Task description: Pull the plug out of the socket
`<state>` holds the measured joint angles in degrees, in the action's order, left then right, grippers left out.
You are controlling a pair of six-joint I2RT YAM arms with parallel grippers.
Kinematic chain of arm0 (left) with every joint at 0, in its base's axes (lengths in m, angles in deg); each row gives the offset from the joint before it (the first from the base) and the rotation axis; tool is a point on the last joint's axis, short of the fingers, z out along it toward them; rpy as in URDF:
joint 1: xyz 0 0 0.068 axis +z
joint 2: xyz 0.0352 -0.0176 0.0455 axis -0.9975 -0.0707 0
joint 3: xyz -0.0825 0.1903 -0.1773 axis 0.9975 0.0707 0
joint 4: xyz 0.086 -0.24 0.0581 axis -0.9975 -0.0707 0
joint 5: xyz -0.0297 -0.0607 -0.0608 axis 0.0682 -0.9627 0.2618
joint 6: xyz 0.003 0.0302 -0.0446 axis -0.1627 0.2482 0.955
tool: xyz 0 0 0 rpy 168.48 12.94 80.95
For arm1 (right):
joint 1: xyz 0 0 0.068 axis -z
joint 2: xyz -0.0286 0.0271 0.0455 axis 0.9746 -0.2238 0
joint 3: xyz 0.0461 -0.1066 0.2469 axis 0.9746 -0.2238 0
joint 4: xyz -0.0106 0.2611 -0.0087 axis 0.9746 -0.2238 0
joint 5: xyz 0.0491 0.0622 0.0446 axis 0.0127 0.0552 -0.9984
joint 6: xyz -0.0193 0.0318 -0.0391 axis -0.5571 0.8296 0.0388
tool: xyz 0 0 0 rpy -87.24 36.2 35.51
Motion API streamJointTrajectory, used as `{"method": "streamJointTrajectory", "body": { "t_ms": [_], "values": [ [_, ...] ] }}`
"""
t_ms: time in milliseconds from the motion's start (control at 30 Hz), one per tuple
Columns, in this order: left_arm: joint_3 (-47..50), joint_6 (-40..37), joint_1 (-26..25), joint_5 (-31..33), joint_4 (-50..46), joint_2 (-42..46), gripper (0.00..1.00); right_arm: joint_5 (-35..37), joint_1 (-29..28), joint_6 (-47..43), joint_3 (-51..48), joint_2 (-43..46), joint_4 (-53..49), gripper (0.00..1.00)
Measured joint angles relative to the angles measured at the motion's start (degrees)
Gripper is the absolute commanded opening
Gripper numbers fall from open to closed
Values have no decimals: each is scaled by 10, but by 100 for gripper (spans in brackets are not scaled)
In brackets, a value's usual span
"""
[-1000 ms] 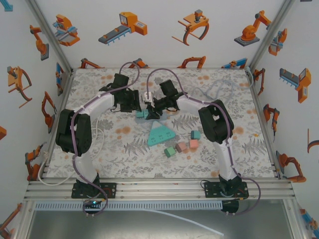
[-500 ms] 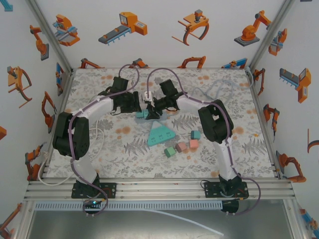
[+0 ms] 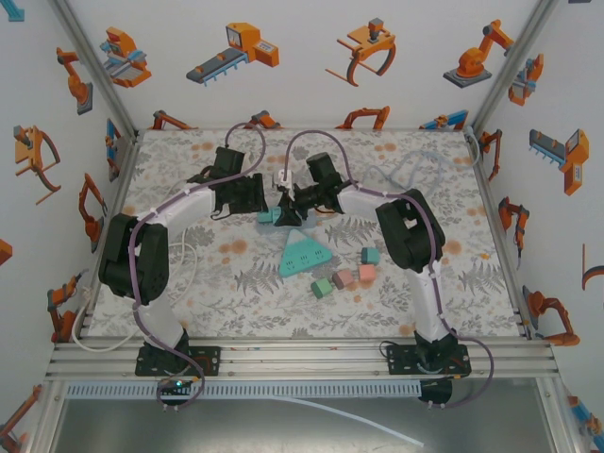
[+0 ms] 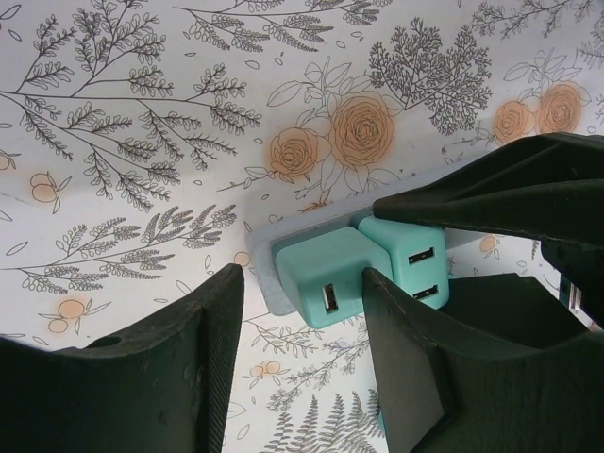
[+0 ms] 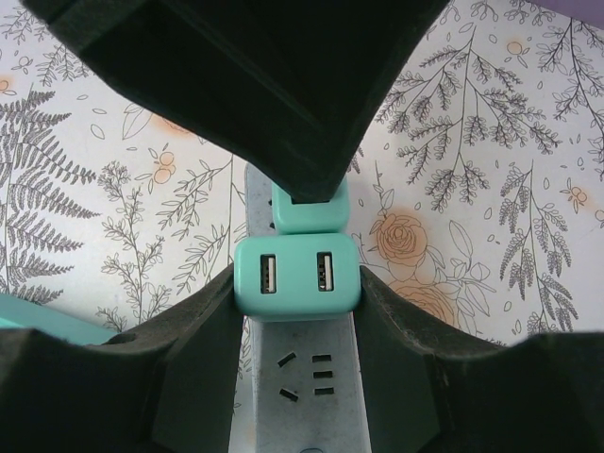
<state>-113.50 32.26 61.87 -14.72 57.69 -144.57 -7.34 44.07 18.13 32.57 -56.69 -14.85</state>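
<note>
Right pincer (image 5: 297,304) clamped on teal plug (image 5: 296,276) between its fingers (image 5: 203,330), ready for the pull; left pincer (image 4: 302,285) straddles neighbouring plug (image 4: 326,274) just beyond, likely steadying socket strip (image 5: 297,387), grip unclear

- Two-port plug (image 5: 297,274): a teal rounded block with two USB slots on its face, seated upright in the power strip (image 5: 297,401).
- Single-port plug (image 4: 326,278): the same teal, touching the first plug at its 12 o'clock.
- Power strip: pale grey and lying flat, with free slots at the two-port plug's 6 o'clock.
</note>
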Motion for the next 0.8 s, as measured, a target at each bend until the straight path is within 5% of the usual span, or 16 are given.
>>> {"method": "streamJointTrajectory", "body": {
  "t_ms": [800],
  "values": [
    [16,0,-2,0,18,11,50,4,-1,-13,-39,20,50,0]
  ]
}}
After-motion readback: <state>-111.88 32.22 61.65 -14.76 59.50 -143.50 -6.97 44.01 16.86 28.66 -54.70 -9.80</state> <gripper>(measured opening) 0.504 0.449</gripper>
